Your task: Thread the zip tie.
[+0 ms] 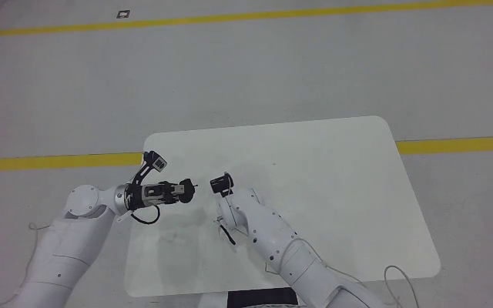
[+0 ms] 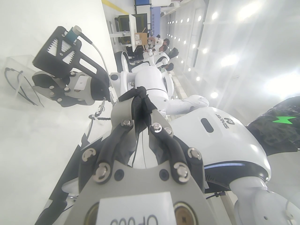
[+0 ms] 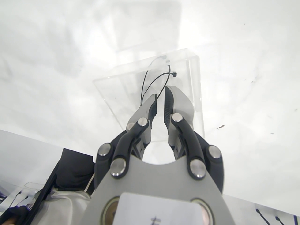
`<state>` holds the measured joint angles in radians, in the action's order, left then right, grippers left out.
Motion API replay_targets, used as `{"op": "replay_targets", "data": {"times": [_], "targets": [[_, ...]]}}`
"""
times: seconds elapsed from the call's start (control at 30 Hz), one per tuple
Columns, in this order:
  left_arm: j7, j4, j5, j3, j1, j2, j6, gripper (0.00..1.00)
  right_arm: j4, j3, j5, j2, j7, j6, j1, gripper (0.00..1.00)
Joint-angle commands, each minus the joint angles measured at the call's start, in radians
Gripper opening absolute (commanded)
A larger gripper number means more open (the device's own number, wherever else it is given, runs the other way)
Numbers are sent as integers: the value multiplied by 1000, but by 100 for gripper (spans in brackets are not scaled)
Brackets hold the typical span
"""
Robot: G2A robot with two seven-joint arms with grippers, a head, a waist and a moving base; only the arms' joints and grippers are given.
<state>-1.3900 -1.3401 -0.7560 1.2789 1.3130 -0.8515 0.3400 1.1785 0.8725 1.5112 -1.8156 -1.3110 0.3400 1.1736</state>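
A looped black zip tie (image 3: pixel 164 77) lies in a clear plastic box (image 3: pixel 195 76) on the white table (image 1: pixel 331 169). My right gripper (image 3: pixel 160 92) hangs just above it, fingers a narrow gap apart, with one strand of the tie crossing behind a fingertip. The left wrist view has that same gripper (image 2: pixel 41 85) beside the box (image 2: pixel 14 61). My left gripper (image 2: pixel 140 99) (image 1: pixel 187 189) is off to the left of the right wrist, held level, its black-wrapped fingertips pressed together. A thin black zip tie strand (image 2: pixel 137 139) runs back between its fingers.
The gripper's black cable shows beside the right wrist in the top view. Ties lie in the clear box. The table's right half and far side are bare, and both arms reach across its rounded edge (image 1: pixel 400 146).
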Motion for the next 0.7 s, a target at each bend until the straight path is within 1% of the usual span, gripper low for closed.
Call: {"op": "replay_targets", "data": {"times": [0.0,0.1,0.47,0.5,0.6,0.67], "targets": [[0,0,0,0,0,0,0,0,-4,-3,-4,0,1,0,-1,15],[0,0,0,0,0,0,0,0,-12,-9,-8,-1,3,0,-5,17],[0,0,0,0,0,0,0,0,-55,-21,2,-7,-2,0,-24,15],[0,0,0,0,0,0,0,0,-58,-21,5,-7,-3,0,-25,13],[0,0,0,0,0,0,0,0,-65,-18,6,-9,0,0,-28,0],[0,0,0,0,0,0,0,0,-63,-14,6,-10,3,0,-28,0]]}}
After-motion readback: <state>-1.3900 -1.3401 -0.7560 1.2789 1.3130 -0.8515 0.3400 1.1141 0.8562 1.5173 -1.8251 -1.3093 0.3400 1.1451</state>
